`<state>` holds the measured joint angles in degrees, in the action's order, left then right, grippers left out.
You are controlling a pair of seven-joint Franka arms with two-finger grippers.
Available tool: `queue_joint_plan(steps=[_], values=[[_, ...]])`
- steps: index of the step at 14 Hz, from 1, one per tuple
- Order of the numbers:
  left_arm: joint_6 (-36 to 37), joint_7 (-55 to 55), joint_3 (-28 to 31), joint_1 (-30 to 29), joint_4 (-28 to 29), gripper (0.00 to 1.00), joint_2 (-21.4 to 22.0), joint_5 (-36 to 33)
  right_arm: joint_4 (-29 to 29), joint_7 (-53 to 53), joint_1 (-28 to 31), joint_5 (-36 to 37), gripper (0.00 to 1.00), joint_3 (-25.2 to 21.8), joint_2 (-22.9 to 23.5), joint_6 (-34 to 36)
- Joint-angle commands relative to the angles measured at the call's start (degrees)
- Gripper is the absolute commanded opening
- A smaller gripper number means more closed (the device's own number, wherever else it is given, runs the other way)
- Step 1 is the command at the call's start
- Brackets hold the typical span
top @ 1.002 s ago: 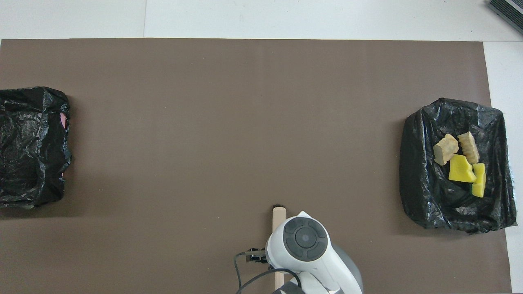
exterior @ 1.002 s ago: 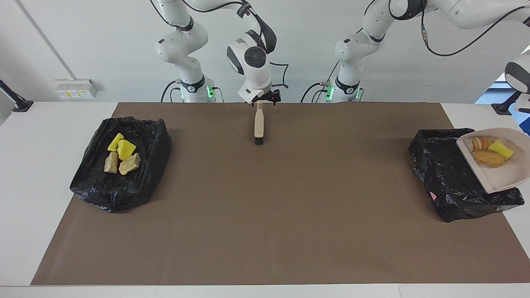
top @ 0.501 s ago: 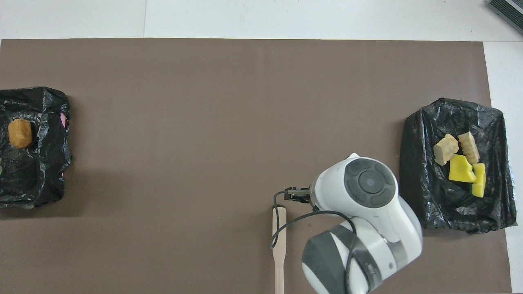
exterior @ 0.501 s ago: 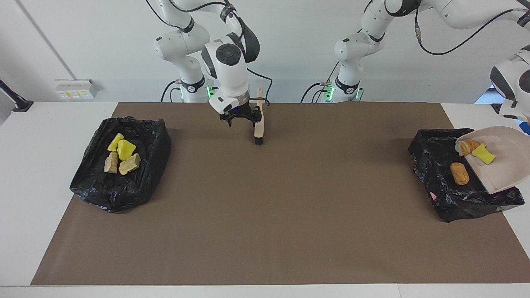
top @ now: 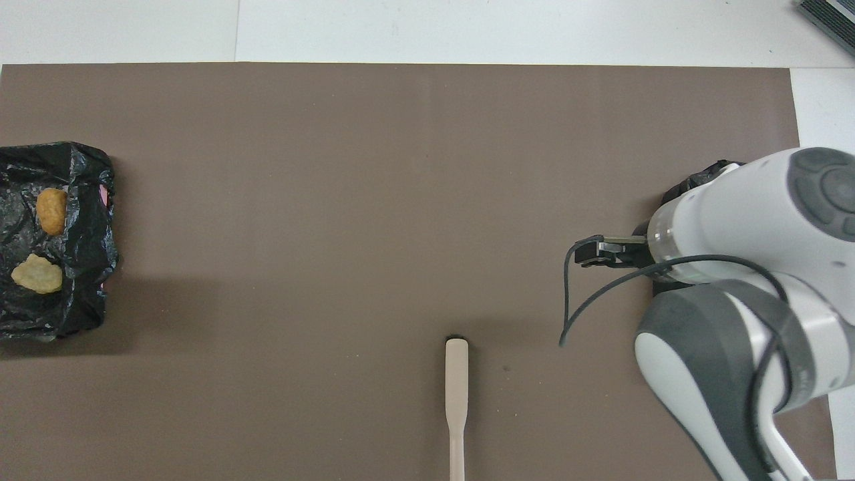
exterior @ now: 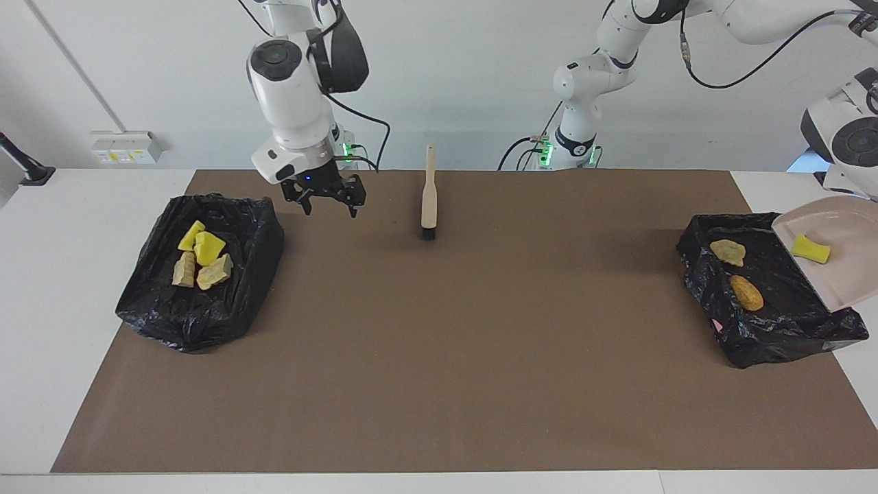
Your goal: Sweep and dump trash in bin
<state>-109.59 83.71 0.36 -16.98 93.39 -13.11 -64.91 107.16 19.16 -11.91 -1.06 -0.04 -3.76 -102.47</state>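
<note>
tilted dustpan over bin, trash inside

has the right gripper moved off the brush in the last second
Yes. The right gripper was over the brush handle; now it hangs open beside the bin at the right arm's end.

One camera sits high across the bench, facing both robots and taking in the whole brown mat from a distance. The other hangs above the robots' end, looking forward and steeply down. Both share the mat, the brush and the black bin bags, half a turn apart.
</note>
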Motion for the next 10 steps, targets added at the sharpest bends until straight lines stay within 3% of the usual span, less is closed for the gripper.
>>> queue_joint_plan(steps=[1, 7, 10], values=[[6.47, -3.99, 0.60, 4.66, 1.35, 0.00, 1.68, -4.52, -6.24, -1.31, 2.67, 1.58, 1.00, 0.74, -0.29, 5.77], [12.55, -5.58, 0.60, 8.81, 1.53, 0.00, 2.03, -10.14, -15.83, -6.41, 7.77, 2.37, 1.00, 0.57, -0.46, 16.49], [13.26, -5.49, -0.01, 8.98, -1.71, 0.00, 1.07, -9.72, -15.76, -6.59, 9.45, 1.05, 1.00, 0.74, -0.90, 16.68]])
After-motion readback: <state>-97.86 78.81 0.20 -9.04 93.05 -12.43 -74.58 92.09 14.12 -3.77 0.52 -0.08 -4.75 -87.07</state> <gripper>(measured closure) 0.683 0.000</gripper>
